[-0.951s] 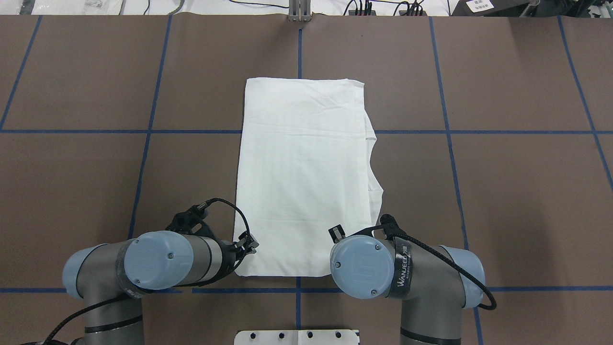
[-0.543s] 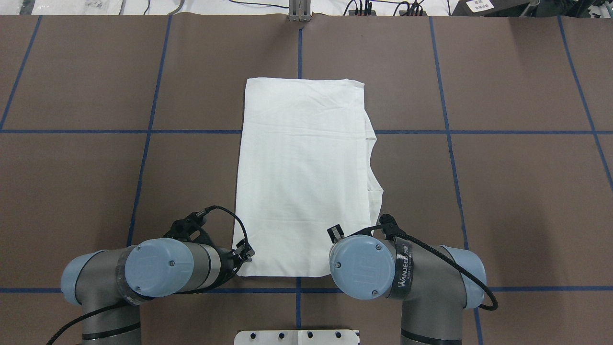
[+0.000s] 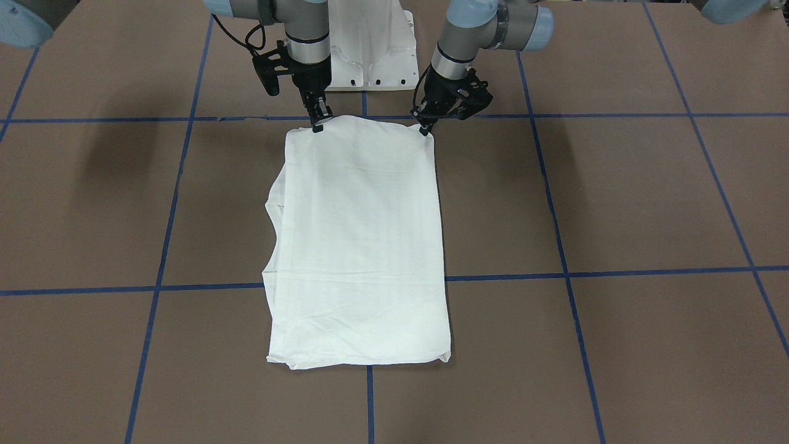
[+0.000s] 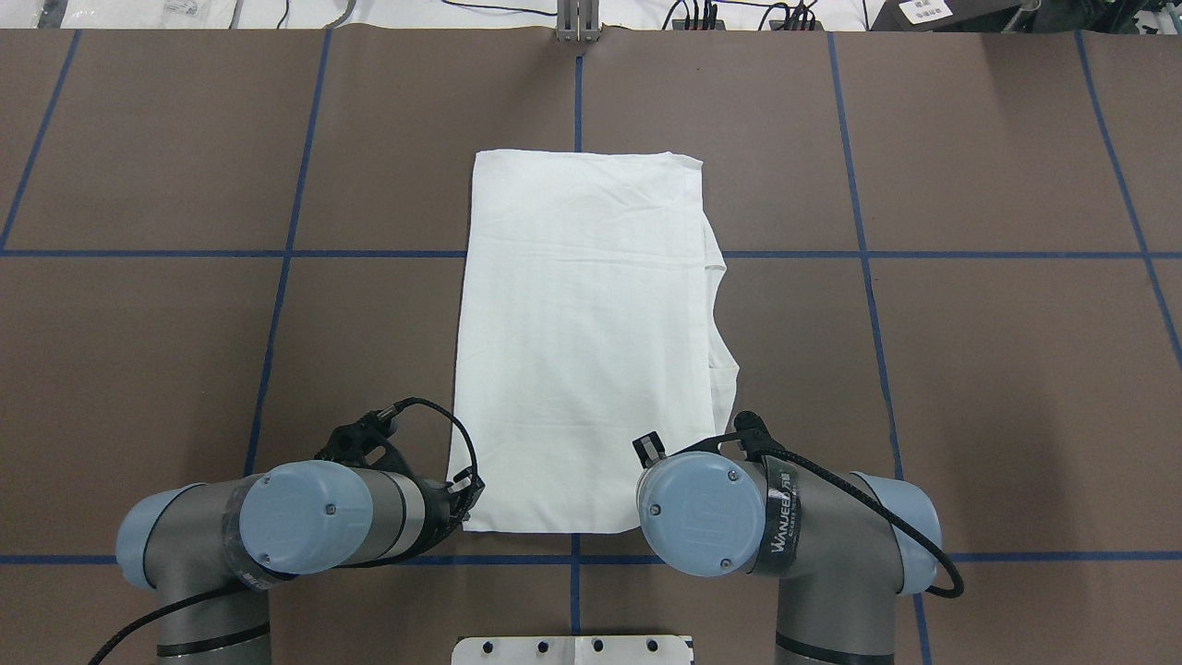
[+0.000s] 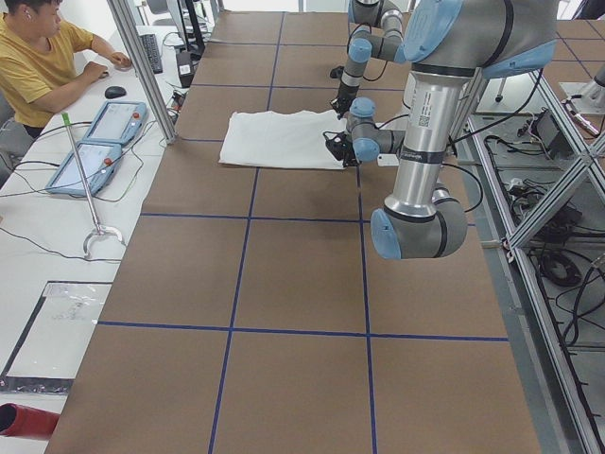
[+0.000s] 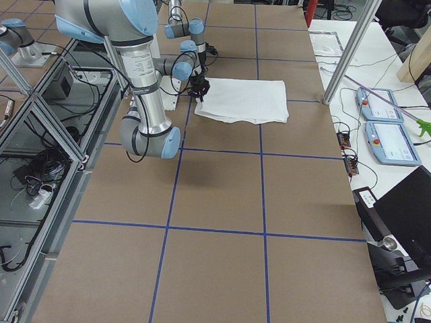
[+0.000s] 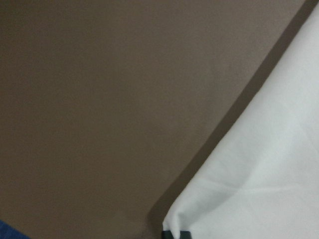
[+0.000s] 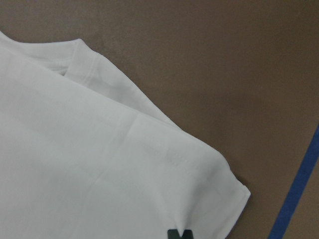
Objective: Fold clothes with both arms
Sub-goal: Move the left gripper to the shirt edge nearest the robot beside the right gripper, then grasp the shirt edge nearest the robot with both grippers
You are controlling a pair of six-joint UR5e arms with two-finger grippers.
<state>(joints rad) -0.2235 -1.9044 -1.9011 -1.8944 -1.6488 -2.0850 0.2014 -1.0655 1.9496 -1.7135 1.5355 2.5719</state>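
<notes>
White shirt [image 3: 360, 246] lies folded mid-table [image 3: 616, 203]. The front view shows me the left gripper [image 3: 425, 129] and right gripper [image 3: 317, 125] each clenched on a robot-side corner; overhead, the wrists [image 4: 706, 513] hide both. My wrist cameras catch only slivers of dark fingertips [image 8: 179, 235], cut off at the bottom edge

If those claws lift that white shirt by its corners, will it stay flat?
Probably droop: the T-shirt lies in soft, creased layers, so its middle would likely sag. It looks thin and light. The folded layers may shift; one already pokes out sideways.
</notes>
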